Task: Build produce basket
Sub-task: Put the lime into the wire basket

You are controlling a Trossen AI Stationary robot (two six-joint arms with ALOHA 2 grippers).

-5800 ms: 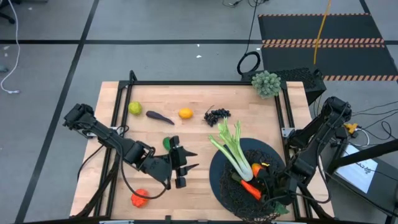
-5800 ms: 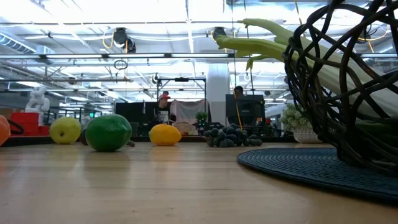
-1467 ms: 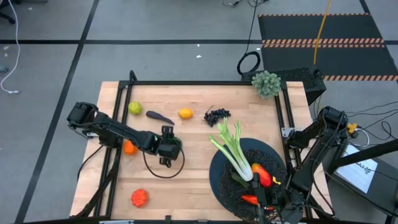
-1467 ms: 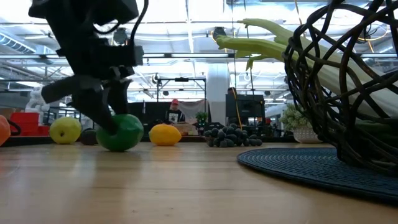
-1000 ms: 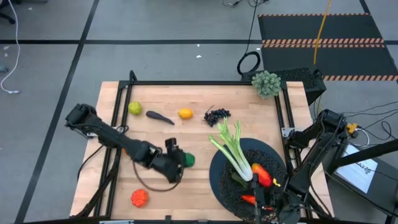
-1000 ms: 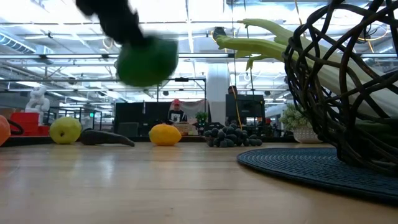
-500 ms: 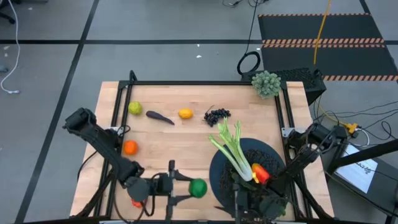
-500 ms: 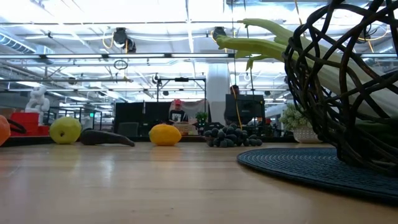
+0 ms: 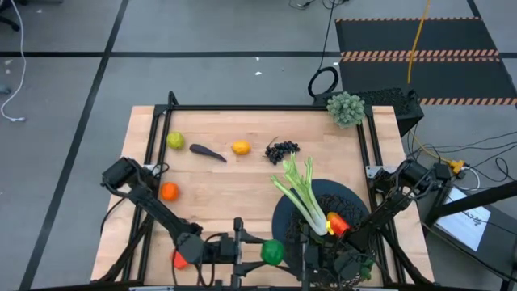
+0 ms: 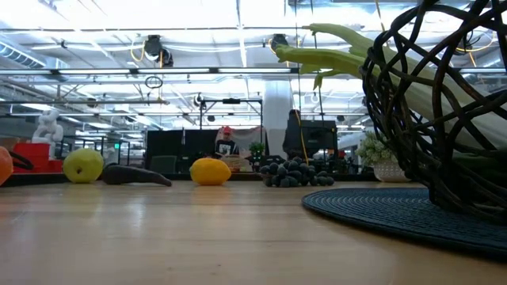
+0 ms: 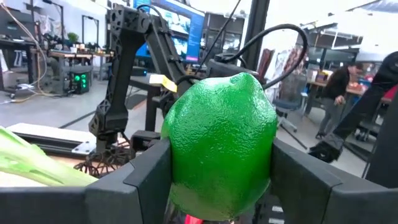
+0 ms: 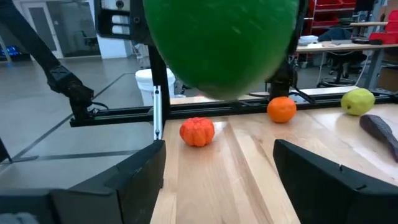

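The left gripper (image 9: 257,251) sits at the near edge of the table (image 9: 242,182), its jaws clamped on the lime (image 9: 272,252) — the left wrist view shows the green fruit (image 11: 221,143) squeezed between both dark fingers (image 11: 143,180), held up off the wood and just beside the rim of the basket (image 9: 284,234). The right gripper (image 9: 319,260) is also down at the near edge, by the basket's near side and facing the lime; its jaws stand wide open with nothing between them, and in the right wrist view the lime (image 12: 221,43) hangs just ahead of its spread fingers (image 12: 124,180). Inside the basket lie the celery stalk (image 9: 300,198), its leafy end sticking out over the far rim, and the mango (image 9: 337,224) beside it. On the far part of the table, well apart from the basket, rest the lemon (image 9: 175,141), the eggplant (image 9: 208,152), a yellow-green fruit (image 9: 240,147) and the grapes (image 9: 281,149) in a loose row. The orange (image 9: 168,191) lies near the left edge, and a red-orange ribbed fruit (image 12: 197,132) sits near the near-left corner — partly hidden by the left arm from above. A grey-green bumpy clump (image 9: 346,108) stands at the far right corner
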